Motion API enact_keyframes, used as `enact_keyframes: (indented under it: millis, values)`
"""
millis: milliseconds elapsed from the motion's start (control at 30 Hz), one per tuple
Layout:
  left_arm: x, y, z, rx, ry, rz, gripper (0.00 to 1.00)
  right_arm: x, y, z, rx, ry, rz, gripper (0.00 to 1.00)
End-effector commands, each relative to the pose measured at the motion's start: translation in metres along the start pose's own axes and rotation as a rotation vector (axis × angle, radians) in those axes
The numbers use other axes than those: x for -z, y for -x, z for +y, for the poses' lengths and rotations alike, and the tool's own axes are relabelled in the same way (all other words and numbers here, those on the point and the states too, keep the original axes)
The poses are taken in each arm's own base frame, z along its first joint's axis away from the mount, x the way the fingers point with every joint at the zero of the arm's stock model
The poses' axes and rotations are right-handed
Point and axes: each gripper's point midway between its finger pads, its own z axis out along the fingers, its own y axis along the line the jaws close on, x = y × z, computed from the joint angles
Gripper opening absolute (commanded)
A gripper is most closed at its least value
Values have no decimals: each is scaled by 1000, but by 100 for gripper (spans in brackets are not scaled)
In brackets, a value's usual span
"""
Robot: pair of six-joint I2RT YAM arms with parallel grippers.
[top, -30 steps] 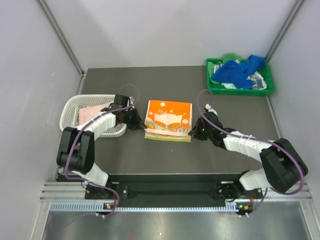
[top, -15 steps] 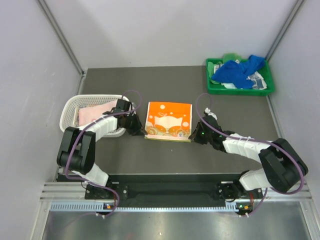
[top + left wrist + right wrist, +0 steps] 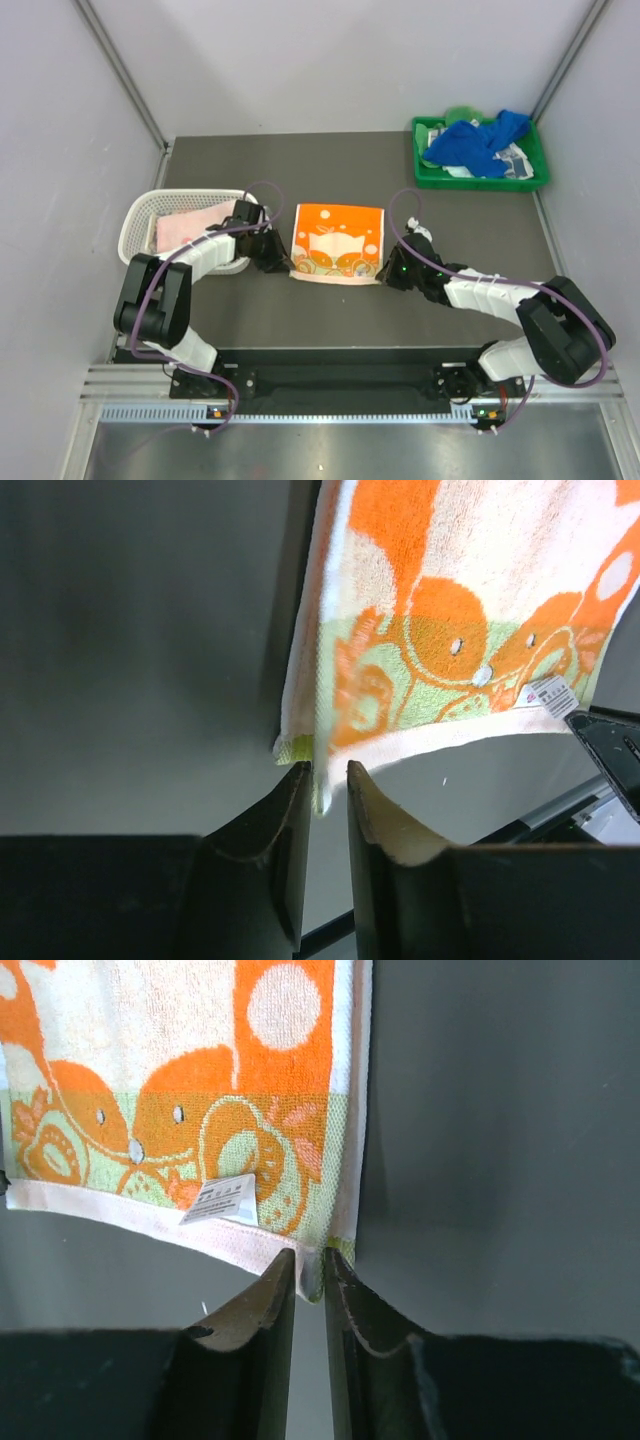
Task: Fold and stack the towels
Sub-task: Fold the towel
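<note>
Orange-patterned towel [image 3: 338, 243] lies folded at centre of the top view. Left gripper [image 3: 328, 775]: jaws a slit apart, towel corner loose between the tips. Right gripper [image 3: 309, 1257]: equally narrow, and I cannot tell whether it holds its corner. Risk: terry loops catch a fingertip on retreat and drag the fold open.

The towel [image 3: 338, 243] is bright orange with white dots and cream shapes. Its near border is pale green with orange swirls and a white hem. 1 towel is blue [image 3: 475, 143] and 1 is pink [image 3: 185, 228] — tray [image 3: 480, 182] green, perforated basket [image 3: 131, 222] white, table [image 3: 450, 215] dark grey.
</note>
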Motion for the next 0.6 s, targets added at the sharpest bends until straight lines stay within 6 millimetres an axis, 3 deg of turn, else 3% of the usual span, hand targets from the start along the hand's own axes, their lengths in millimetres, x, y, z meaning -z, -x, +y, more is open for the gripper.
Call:
enact_keyframes:
  millis: [0,133,233,267,300,400,567]
  values:
    - [-1,5,-2,-36,-14,-28,29,-1,1,4,13,13,-25,19]
    - [8,11,-8,-61,-10,-51,34,4,2,7,18,27,-30,34]
    - [23,23,-20,-95,-18,-88,34,15,8,4,43,9,-50,36]
    - [28,27,-24,-106,-24,-102,34,21,20,9,55,20,-96,36]
    - [31,26,-25,-117,-15,-97,34,25,18,3,63,-6,-83,37]
    - [41,41,-40,-157,-28,-133,34,34,37,8,89,0,-120,37]
    - [24,57,-51,-183,-37,-126,33,25,69,16,112,2,-142,38]
